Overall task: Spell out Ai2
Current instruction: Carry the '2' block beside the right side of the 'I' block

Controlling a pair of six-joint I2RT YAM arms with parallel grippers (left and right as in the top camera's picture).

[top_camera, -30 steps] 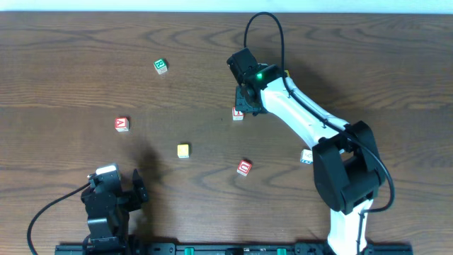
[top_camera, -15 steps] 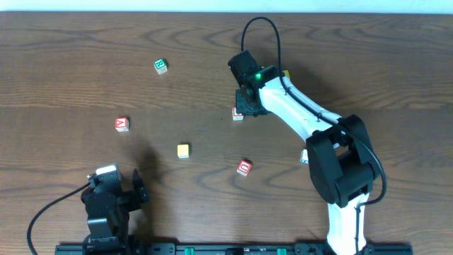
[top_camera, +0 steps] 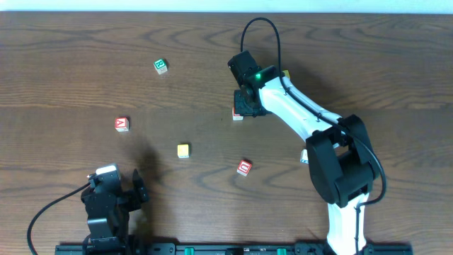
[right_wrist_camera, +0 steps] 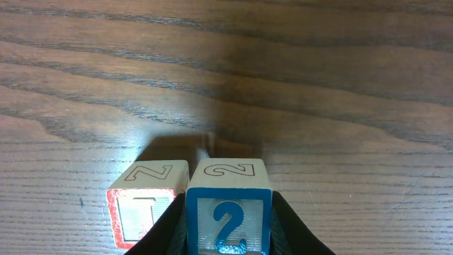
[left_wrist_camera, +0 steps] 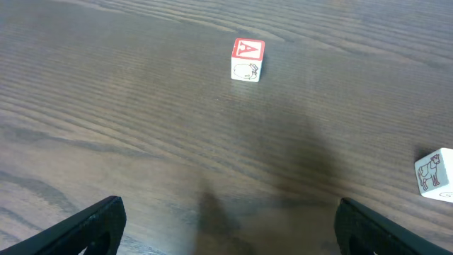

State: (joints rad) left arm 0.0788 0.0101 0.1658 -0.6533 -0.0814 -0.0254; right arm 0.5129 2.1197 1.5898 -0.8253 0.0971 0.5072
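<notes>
One 2 cube (right_wrist_camera: 228,212) sits clamped in right end effector (right_wrist_camera: 229,230)

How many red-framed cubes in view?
3: A cube far left; I cube beside the 2 cube in the right claw; third red cube lower centre. Arm-hidden cube's colour unclear.

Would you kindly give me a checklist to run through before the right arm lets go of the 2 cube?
1. 2 cube gripped by right end effector: ok.
2. 2 cube directly beside I cube: ok.
3. 2 cube seated on the table: cannot tell.
4. A cube in the row: not ok, it sits alone, far off.
5. Left end effector open and holding nothing: ok.
</notes>
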